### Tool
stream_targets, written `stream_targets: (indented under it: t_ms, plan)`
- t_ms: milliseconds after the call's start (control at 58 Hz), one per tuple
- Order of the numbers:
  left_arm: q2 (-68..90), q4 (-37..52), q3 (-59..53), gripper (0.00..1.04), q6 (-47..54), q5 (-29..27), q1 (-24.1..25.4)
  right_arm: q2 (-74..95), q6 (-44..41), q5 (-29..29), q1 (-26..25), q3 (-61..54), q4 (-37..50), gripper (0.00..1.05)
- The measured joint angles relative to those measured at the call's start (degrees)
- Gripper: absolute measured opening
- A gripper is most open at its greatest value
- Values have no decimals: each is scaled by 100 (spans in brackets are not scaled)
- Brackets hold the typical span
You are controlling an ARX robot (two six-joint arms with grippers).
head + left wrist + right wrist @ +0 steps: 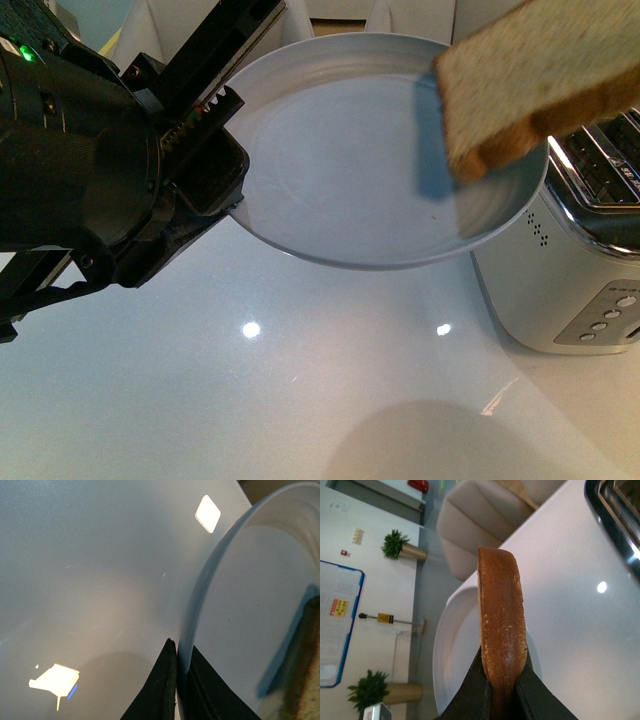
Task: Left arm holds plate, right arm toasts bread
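Pinches the plate (340, 170) by its rim in the left claw (232, 150), clamps the bread (540, 80) edge-on between fingers of the right claw (503, 682), slice hanging over the plate's side opposite the left claw, near the toaster (570, 280).

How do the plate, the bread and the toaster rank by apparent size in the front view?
1. Plate: largest.
2–3. Bread and toaster: about alike; the picture's edge cuts both, and the bread seems nearer the camera, so no ranking.
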Motion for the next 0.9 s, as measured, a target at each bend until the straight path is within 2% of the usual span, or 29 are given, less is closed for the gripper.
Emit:
stream_targets:
  t_ms: [224, 380, 500, 690, 897]
  plan:
    - [0, 0, 0, 3, -2, -2, 0, -476, -1700, 619, -647, 885, -850, 3]
    - [0, 0, 0, 3, -2, -4, 0, -247, -3235, 970, -1071, 1322, -1014, 3]
    - [0, 0, 0, 3, -2, -2, 0, 155, -4041, 1045, -1237, 1615, -1058, 3]
    - [0, 0, 0, 3, -2, -4, 0, 1128, -4629, 1043, -1362, 2039, -1257, 3]
    - [0, 0, 0, 3, -4, -2, 0, 1904, -4728, 990, -1239, 2315, -1346, 3]
